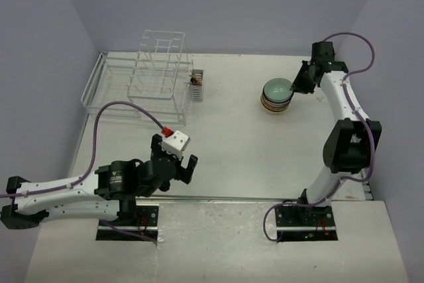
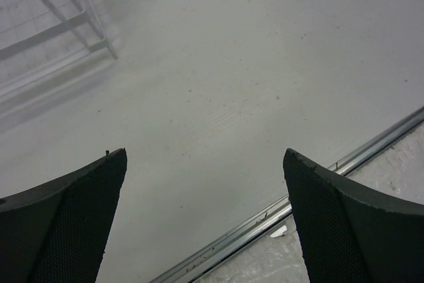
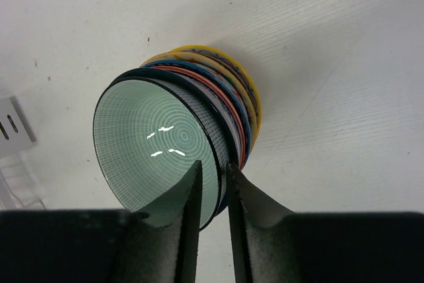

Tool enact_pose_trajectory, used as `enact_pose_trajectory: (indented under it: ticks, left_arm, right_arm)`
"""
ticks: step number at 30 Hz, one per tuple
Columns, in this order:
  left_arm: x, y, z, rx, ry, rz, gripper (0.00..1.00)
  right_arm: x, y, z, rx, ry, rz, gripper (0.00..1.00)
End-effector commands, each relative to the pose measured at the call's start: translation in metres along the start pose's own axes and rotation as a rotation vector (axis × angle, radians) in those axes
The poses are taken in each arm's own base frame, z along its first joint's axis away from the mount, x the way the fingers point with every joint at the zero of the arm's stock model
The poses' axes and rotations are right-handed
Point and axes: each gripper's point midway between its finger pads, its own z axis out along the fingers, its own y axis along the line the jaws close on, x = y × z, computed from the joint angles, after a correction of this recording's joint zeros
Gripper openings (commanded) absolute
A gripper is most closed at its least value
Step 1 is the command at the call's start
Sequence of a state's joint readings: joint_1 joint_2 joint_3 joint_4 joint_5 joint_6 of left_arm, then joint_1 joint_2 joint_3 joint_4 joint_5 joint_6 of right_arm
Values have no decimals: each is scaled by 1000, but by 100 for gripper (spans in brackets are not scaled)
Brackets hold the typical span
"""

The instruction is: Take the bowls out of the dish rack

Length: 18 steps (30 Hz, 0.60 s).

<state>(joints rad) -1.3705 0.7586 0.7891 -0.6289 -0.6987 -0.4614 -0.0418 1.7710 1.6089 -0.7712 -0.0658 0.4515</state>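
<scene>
Looking down from the top camera, I see the white table (image 1: 232,150) filling the middle of the view, with both arm bases at its near edge. The left arm (image 1: 66,190) lies low along that near edge. The right arm (image 1: 344,130) reaches up the right side towards the far half.

The dish rack (image 1: 159,74), white wire with a tall slotted frame over a low basket, stands at the far left of the table. The bowls (image 1: 275,97) sit nested in one stack on the bare table, well apart from the rack and to its right. In the right wrist view the stack leans, and yellow, blue and red rims show below the top bowl. That top bowl (image 3: 152,144) is pale green inside, with fine concentric rings and a dark rim.

The left gripper (image 2: 202,156) hovers above the table near the front rail, jaws spread wide with nothing between them. The right gripper (image 3: 215,165) sits astride the right rim of the pale green bowl, one finger inside and one outside. Its jaws are only narrowly parted, and I cannot tell whether they press on the rim.

A small grey cutlery cup (image 1: 197,87) hangs on the rack's right end.
</scene>
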Motion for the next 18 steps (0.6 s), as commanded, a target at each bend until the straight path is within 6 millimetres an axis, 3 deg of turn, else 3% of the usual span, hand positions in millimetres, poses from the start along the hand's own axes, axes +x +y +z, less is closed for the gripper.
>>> enact_pose_trajectory:
  ticks: [1, 4, 12, 16, 18]
  left_arm:
    - [-3, 34, -5, -199, -24, -104, 100]
    - [0, 37, -3, -223, -20, -132, 100]
    - [1, 40, 25, -233, 7, -167, 100]
    - [-4, 44, 40, -240, 4, -224, 100]
    - [-14, 45, 41, -241, -26, -248, 100]
  right_arm:
    - [-4, -4, -12, 8, -36, -2, 19]
    - [-2, -6, -12, 6, -50, 3, 6]
    - [3, -5, -6, -7, -35, 9, 4]
    - [-4, -2, -17, -19, -67, 9, 11]
    - [-7, 2, -26, -31, -81, 6, 23]
